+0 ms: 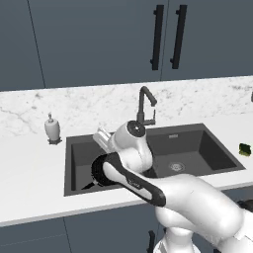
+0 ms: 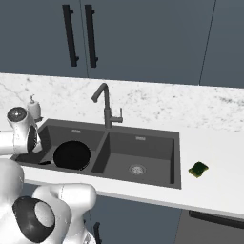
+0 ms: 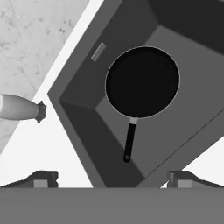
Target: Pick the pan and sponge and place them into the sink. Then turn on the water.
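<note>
- The pan point(image 3: 142, 82) is lying flat on the floor of the left basin of the sink point(image 2: 174, 159); it is round, shallow and matte black with a light grey collar at the handle, and in the hand view its long thin handle is pointing down toward the basin's near wall
- In the right base view the pan point(image 2: 72, 155) is showing as a plain black disc that is taking up much of that basin's floor
- The sink is reading as smooth dark grey, rectangular, with sloped inner walls and a centre divider splitting it into two basins
- The right basin is holding just a round metal drain point(image 2: 137, 168) in its floor
- The sponge point(image 2: 198, 169) is sitting on the white counter point(image 2: 214, 190) to the right of the sink, well apart from the pan; it is a small block, green on top with a yellow edge
- The gripper point(image 3: 112, 178) is hanging above the left basin with nothing between its two dark tips, which are standing wide apart at the bottom corners of the hand view
- A tall dark gooseneck faucet point(image 2: 106, 106) is rising behind the divider, in front of a white marbled backsplash point(image 2: 190, 102)
- A white soap dispenser point(image 1: 52, 128), rounded and bottle-shaped, is standing on the counter just left of the sink
</note>
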